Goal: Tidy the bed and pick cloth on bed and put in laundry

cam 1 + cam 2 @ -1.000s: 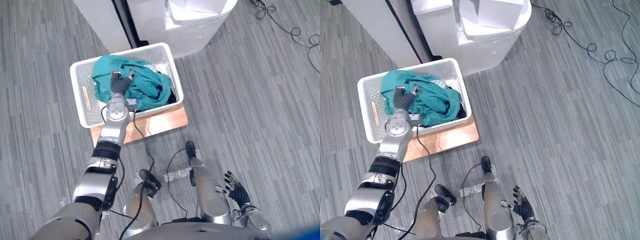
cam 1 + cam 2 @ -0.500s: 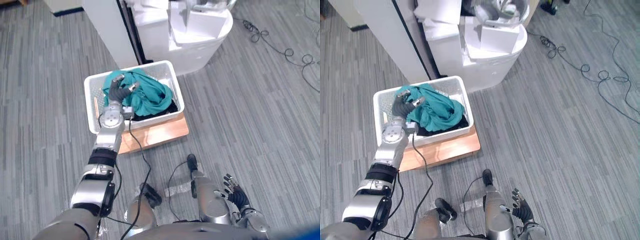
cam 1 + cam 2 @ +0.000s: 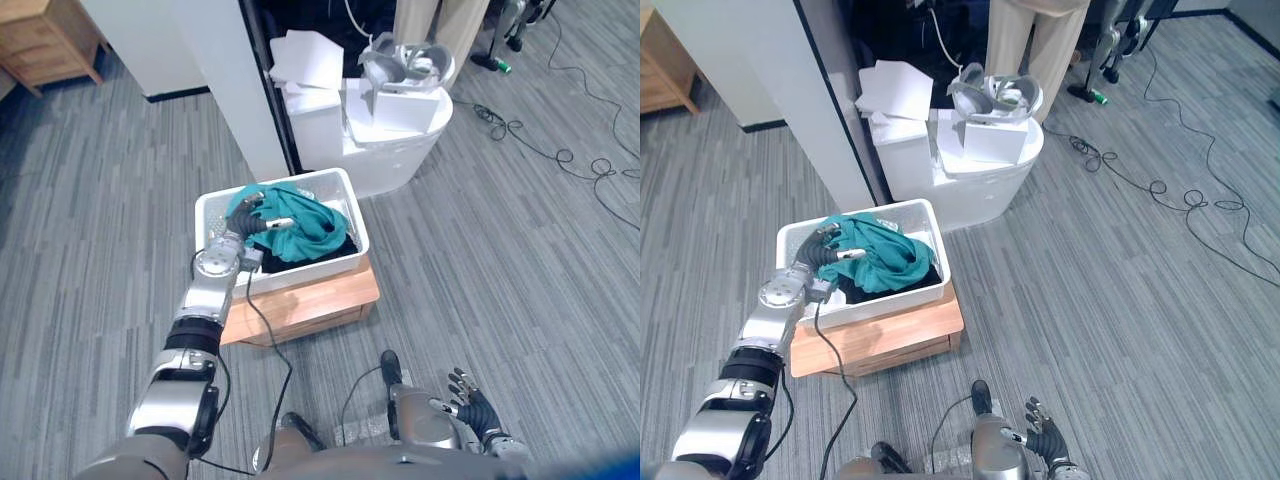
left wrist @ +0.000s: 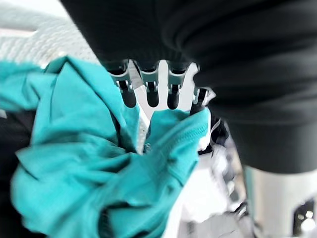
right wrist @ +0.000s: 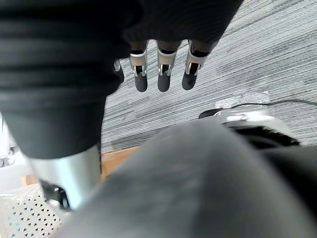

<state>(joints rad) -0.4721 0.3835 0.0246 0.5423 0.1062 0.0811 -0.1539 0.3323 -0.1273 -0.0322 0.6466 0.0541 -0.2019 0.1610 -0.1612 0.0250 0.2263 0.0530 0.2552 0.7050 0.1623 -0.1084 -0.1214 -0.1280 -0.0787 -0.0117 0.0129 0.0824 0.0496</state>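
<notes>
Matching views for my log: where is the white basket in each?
Left eye view: basket at centre, on a wooden stand.
Right eye view: basket left of centre.
Left wrist view: basket behind teal cloth.
Right wrist view: basket corner beside the stand.
Shared landmark: the stand.

You had a wooden stand [image 3: 310,300] on grey carpet [image 3: 520,280], just in front of a white round pedestal [image 3: 405,155]. A white box [image 3: 400,105] and a headset [image 3: 405,62] sat on that pedestal, with white sheets [image 3: 305,60] beside it. A wooden cabinet [image 3: 45,40] stood far left, and cables [image 3: 570,165] trailed at right
</notes>
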